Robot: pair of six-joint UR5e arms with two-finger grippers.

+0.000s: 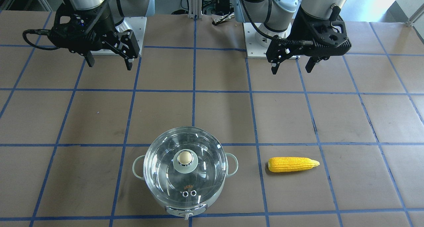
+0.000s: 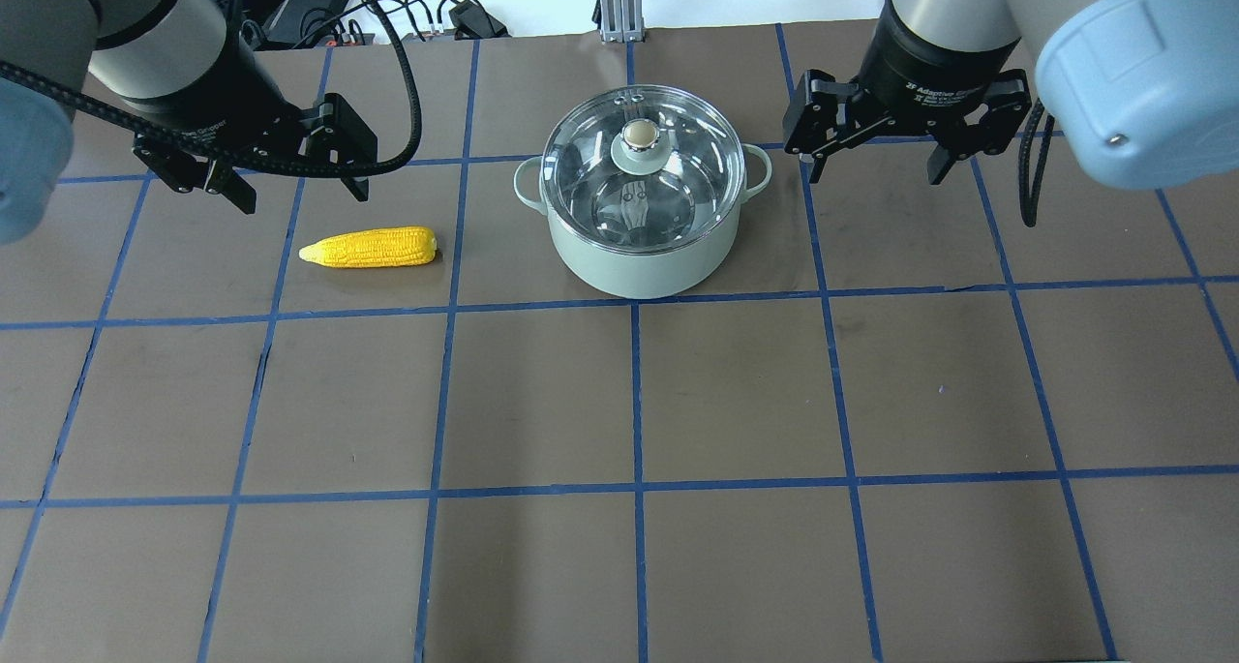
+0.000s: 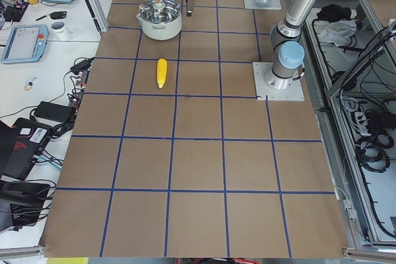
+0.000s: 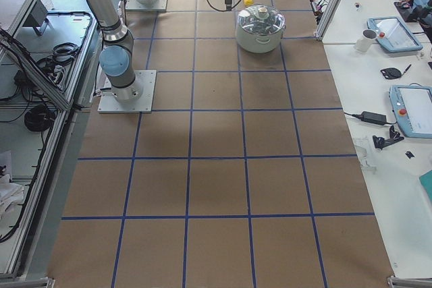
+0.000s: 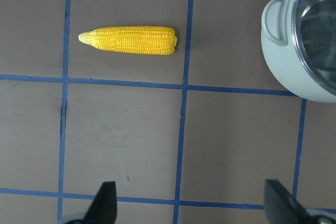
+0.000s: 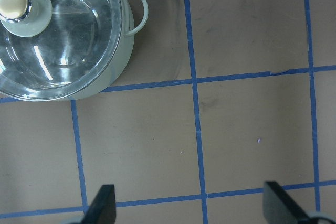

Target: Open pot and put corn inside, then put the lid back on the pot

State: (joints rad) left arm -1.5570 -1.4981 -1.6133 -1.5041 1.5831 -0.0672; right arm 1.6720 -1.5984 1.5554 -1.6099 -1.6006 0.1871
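The mint-green pot (image 2: 644,256) stands on the table with the glass lid (image 2: 678,174) on it, beige-topped knob (image 2: 639,136) at its centre. It also shows in the front view (image 1: 185,208) and the right wrist view (image 6: 118,56). The yellow corn (image 2: 370,248) lies on its side to the pot's left, apart from it, also in the left wrist view; in the front view (image 1: 292,164) it is to the pot's right. My left gripper (image 2: 290,174) is open and empty, hovering beyond the corn. My right gripper (image 2: 876,155) is open and empty, to the right of the pot.
The table is covered in brown paper with a blue tape grid (image 2: 634,392). The arm bases (image 1: 268,38) stand on white plates at the robot side. Side tables with tablets and cables (image 3: 37,35) flank the far edge.
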